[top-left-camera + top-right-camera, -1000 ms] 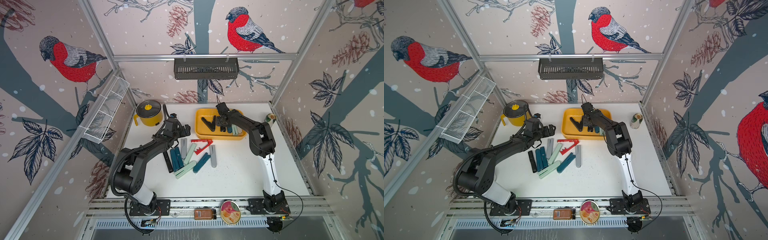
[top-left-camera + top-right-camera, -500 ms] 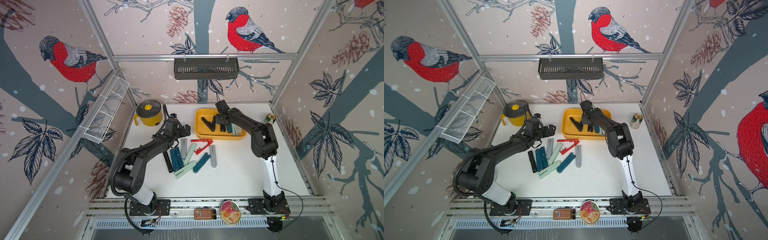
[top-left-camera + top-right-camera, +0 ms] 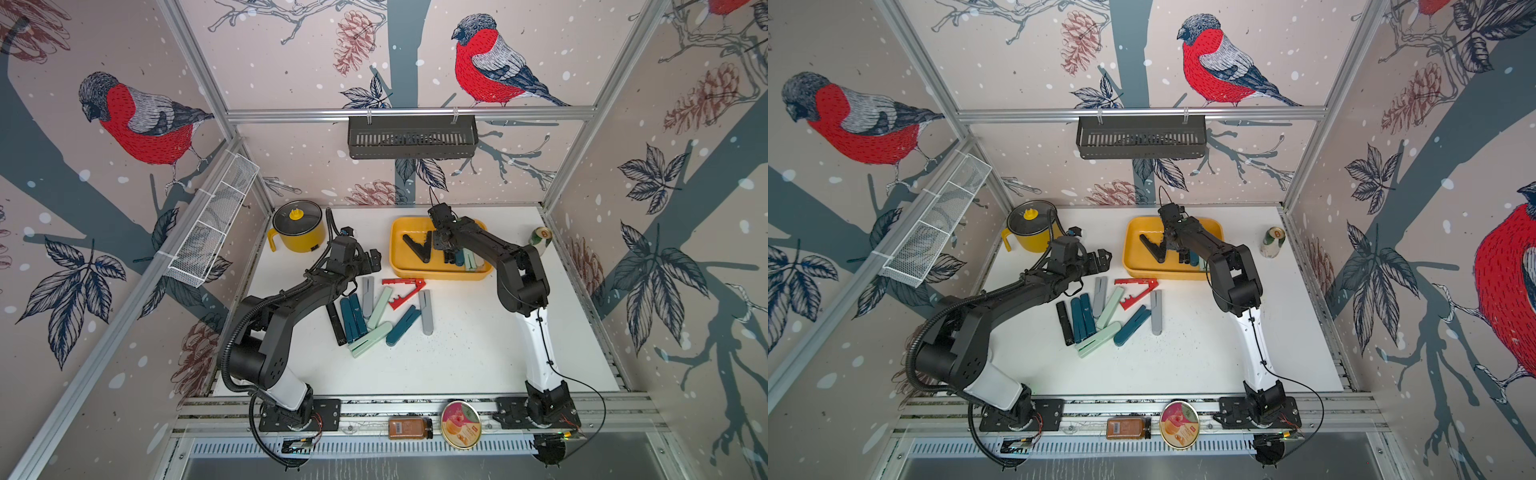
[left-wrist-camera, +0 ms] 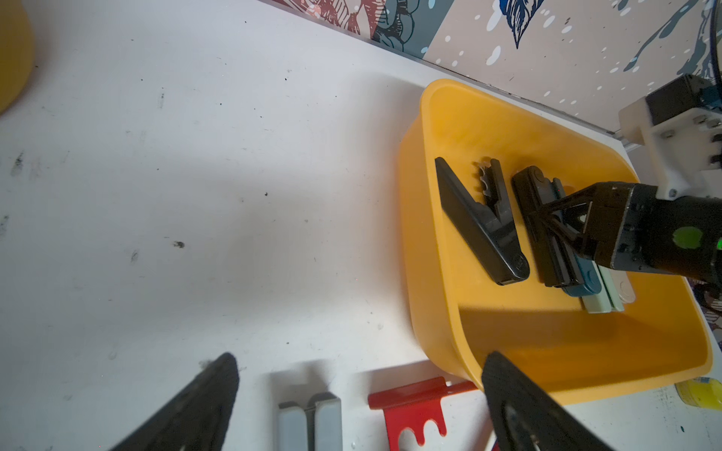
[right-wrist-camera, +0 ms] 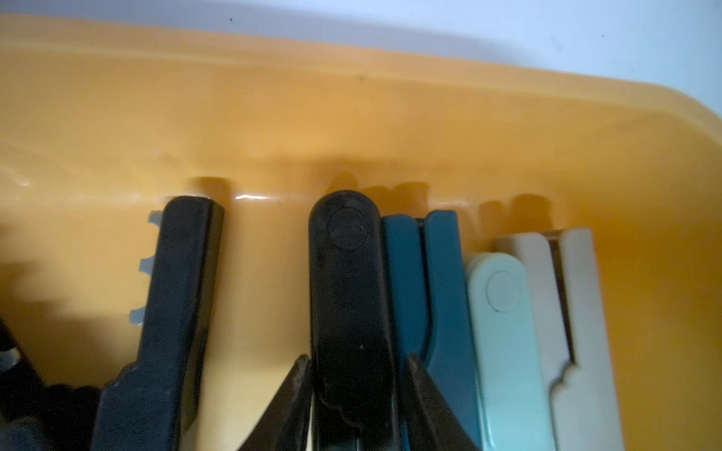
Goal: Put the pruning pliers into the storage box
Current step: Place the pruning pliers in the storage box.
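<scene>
Right hand (image 5: 353, 371): reaches down into the storage box (image 3: 432, 274); its fingers (image 5: 289, 402) are closed against both long sides of the closed black pliers (image 5: 347, 293), gripping them.
Closed black pliers: low in the box, side by side with and touching the teal pliers (image 5: 426, 281).
Box row: past the teal pair come the mint pliers (image 5: 504, 332), then the beige pliers (image 5: 574, 296), all lying parallel.
Open black pliers (image 3: 417, 248): also in the box, spread in a toothed V, just beside the gripped pair and apart from it.
Left hand (image 4: 359, 361): wide open and holding nothing, above the worktop (image 3: 457, 357) between the yellow pot (image 3: 297, 226) and the box.
Pliers outside the box: a loose cluster in mid-worktop, namely the red pliers (image 3: 405, 289) spread open just in front of the box, two grey ones (image 3: 368, 291) (image 3: 426, 311), a black one (image 3: 336, 324), teal ones (image 3: 351, 316) (image 3: 403, 326) and mint ones (image 3: 380, 307) (image 3: 370, 338).
Cluster contact: several touch or overlap.
Can (image 3: 540, 239): stands near the worktop's far right corner, apart from the box.
</scene>
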Action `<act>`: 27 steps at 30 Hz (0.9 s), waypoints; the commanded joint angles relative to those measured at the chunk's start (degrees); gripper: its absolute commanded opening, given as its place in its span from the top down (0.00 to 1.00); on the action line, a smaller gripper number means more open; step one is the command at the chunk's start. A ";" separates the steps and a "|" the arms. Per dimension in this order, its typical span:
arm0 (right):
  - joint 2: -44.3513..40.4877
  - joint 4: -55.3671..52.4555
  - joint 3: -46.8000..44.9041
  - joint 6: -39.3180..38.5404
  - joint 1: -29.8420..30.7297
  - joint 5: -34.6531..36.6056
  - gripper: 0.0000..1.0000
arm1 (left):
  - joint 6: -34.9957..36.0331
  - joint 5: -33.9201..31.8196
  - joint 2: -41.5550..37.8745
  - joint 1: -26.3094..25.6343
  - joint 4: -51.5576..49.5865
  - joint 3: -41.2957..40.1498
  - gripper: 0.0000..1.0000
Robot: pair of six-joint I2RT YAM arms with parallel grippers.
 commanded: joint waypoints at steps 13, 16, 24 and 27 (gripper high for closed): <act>-10.27 7.59 -7.97 -0.71 -0.06 -3.48 0.40 | 0.36 -0.45 -1.96 0.07 -0.21 -0.96 0.02; -14.78 11.11 -12.62 -1.07 -0.05 -3.83 0.33 | 0.46 -1.23 -3.00 0.01 -0.89 -1.67 0.02; -25.24 18.08 -25.33 -2.73 -0.20 -3.32 0.21 | -0.25 -4.79 -7.62 -0.35 -4.98 -4.51 0.02; -28.44 19.89 -29.23 -2.90 -0.38 -3.13 0.19 | -1.31 -7.06 -10.42 -0.49 -7.57 -6.11 0.02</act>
